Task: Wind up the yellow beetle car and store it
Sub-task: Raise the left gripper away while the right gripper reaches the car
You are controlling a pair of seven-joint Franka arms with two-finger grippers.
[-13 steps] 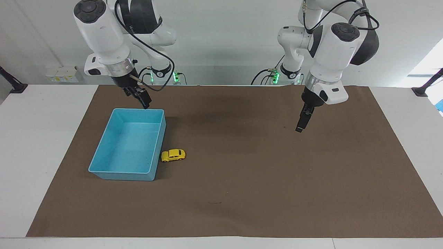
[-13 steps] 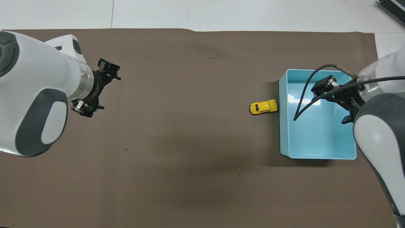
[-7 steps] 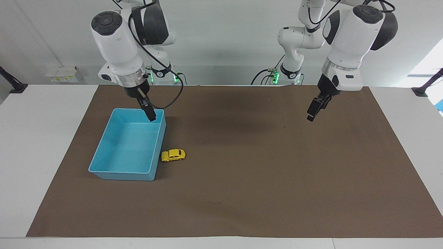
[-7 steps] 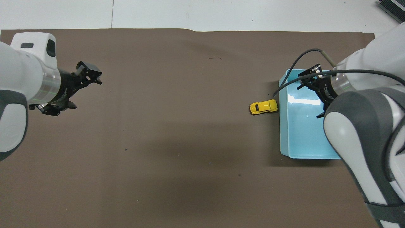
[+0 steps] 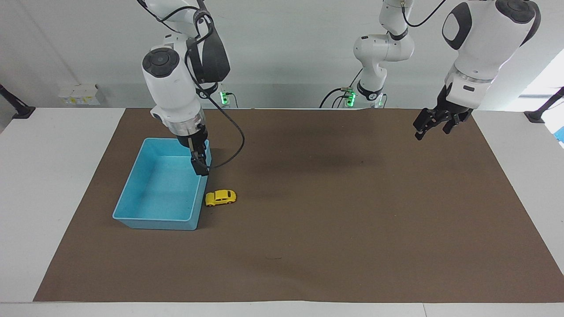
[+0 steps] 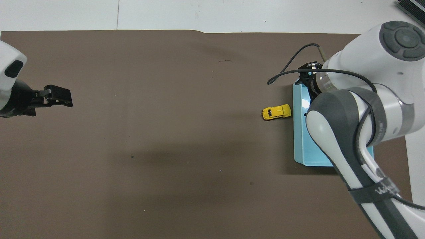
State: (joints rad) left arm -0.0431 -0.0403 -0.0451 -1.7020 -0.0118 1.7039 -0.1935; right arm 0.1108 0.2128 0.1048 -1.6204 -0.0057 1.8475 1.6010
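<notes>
The yellow beetle car (image 5: 220, 197) stands on its wheels on the brown mat, right beside the blue bin's (image 5: 154, 222) long wall, on the side toward the left arm's end; it also shows in the overhead view (image 6: 276, 112). My right gripper (image 5: 200, 165) hangs pointing down over the bin's rim by that same wall, above the car's level and apart from it. In the overhead view the right gripper (image 6: 307, 90) is partly hidden by its own arm. My left gripper (image 5: 434, 127) is open and empty, raised over the mat at the left arm's end (image 6: 61, 98).
The blue bin (image 6: 300, 139) is empty. The brown mat (image 5: 335, 229) covers most of the white table. A cable loops from the right wrist over the mat beside the bin (image 5: 235, 145).
My right gripper has moved across the bin from over its middle to the rim beside the car. My left gripper has risen and drawn back toward its own end. The car has not moved.
</notes>
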